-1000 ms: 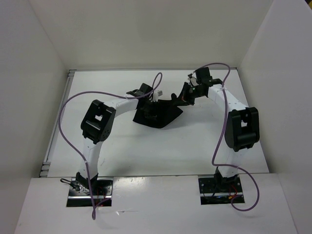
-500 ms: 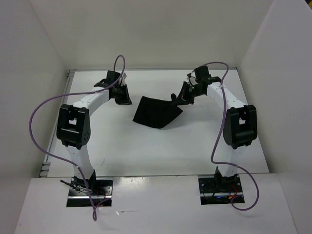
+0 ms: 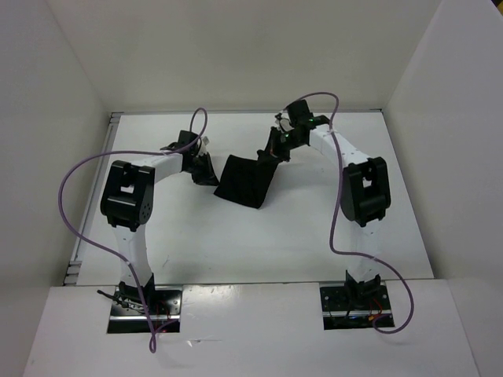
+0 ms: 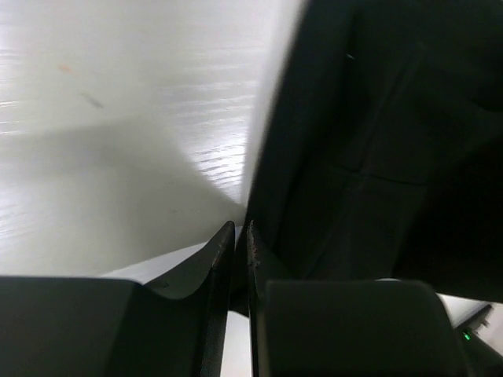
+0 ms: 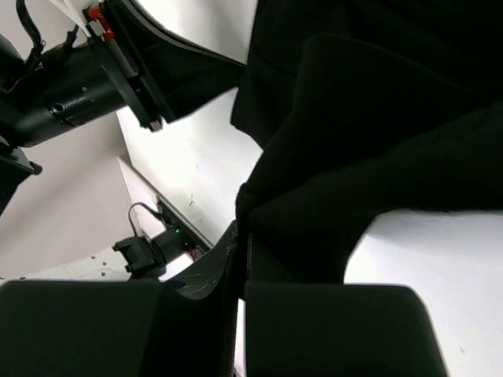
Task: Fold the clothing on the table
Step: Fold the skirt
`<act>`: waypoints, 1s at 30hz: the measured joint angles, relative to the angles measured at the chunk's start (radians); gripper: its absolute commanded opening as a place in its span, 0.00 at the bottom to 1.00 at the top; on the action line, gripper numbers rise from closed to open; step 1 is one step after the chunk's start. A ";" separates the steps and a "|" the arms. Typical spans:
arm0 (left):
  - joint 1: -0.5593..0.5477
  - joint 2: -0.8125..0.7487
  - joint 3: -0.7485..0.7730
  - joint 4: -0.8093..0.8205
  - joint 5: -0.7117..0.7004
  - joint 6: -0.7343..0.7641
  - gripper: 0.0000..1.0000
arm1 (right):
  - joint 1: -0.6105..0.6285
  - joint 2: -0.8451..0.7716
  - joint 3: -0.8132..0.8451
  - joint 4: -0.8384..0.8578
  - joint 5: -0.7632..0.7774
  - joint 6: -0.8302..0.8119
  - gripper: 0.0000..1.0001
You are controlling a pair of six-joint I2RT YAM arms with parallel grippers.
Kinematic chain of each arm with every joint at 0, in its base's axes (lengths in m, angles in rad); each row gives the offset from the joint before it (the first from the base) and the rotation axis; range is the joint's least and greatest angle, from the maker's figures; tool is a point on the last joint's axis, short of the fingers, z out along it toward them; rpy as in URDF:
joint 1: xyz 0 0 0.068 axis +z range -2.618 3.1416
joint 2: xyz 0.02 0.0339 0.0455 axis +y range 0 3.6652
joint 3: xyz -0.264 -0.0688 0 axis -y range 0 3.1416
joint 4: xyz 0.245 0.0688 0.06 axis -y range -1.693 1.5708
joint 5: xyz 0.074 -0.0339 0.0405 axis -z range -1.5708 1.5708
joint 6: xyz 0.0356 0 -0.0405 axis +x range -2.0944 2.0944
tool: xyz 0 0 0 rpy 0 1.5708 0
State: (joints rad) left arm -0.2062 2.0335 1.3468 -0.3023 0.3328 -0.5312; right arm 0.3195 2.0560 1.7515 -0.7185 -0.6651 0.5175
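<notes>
Found the left gripper (image 3: 206,168) set low, jaws drawn almost together with only a slit between, any hold on cloth impossible to tell; found the clothing (image 3: 245,181) lying just to its right, mostly flat and partly doubled. Judged it light, limp and unlikely to slip, best taken by pinching a corner or hem, as at the right gripper (image 3: 269,151), pressed shut on the far corner; noted the table (image 3: 314,228) smooth and white, walled on three sides.

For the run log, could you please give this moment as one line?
left pincer: at black garment left edge, grip unclear | right pincer: shut on garment's far right corner | fold: unfinished
</notes>
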 measured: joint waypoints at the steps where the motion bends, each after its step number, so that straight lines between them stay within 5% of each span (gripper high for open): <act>1: 0.000 0.000 -0.007 0.012 0.018 -0.003 0.18 | 0.014 0.022 0.024 0.000 -0.005 0.003 0.00; 20: 0.000 0.000 -0.039 0.056 0.092 -0.022 0.17 | 0.159 0.306 0.320 -0.011 -0.054 0.066 0.00; 23: 0.000 -0.001 -0.039 0.056 0.092 -0.022 0.17 | 0.172 0.329 0.347 -0.011 -0.057 0.069 0.07; 24: 0.000 -0.001 -0.039 0.056 0.092 -0.022 0.17 | 0.175 0.336 0.351 -0.011 -0.060 0.071 0.19; 27: 0.000 -0.003 -0.040 0.054 0.091 -0.022 0.17 | 0.181 0.354 0.357 -0.011 -0.092 0.077 0.35; 30: 0.008 -0.014 -0.042 0.033 0.072 -0.019 0.17 | 0.182 0.367 0.357 -0.008 -0.140 0.089 0.38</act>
State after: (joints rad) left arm -0.1982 2.0190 1.3048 -0.2691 0.4049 -0.5507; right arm 0.5018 2.4229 2.1086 -0.7261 -0.8047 0.6067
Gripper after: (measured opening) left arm 0.172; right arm 0.357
